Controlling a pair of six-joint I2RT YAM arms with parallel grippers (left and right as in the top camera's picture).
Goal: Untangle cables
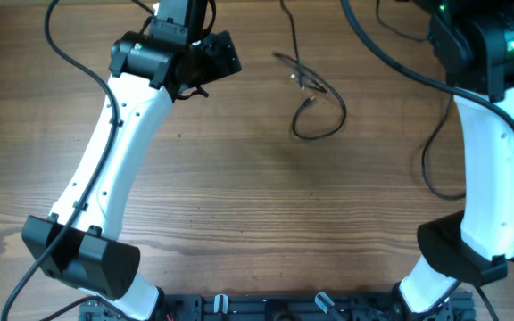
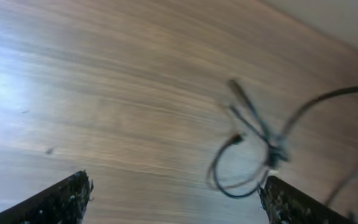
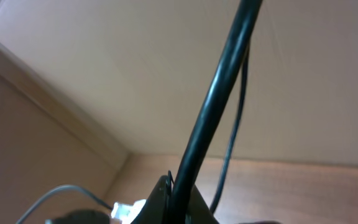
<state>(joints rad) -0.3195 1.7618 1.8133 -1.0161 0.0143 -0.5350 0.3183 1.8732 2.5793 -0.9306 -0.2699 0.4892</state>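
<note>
Your left gripper [image 2: 176, 202], two black fingers on the white arm, stands wide with nothing between them. It hovers over the brown wood-grain table [image 1: 239, 223], to the left of the cables [image 1: 310, 89] and well apart from them. The cables are thin black flexible cords with small plug ends, lying in one loose tangle near the far middle of the table.

Your right gripper [image 3: 169, 186] is closed. A black cord [image 3: 213, 93] runs out from its tips, but you cannot tell from its wrist view whether that cord is pinched or only passes by.

The main risk is closing the left fingers at the crossing, where strands overlap. You would likely catch more than one, and pulling would tighten the knot. The cords lie flat on the wood, so a low approach may scrape the table or push them aside. One strand leads off the far edge of the overhead view; tension on it could drag the whole tangle.

By count there are one tangle, one clear open loop, at least two plug ends and one pale tip. The number of separate cords cannot be told.
</note>
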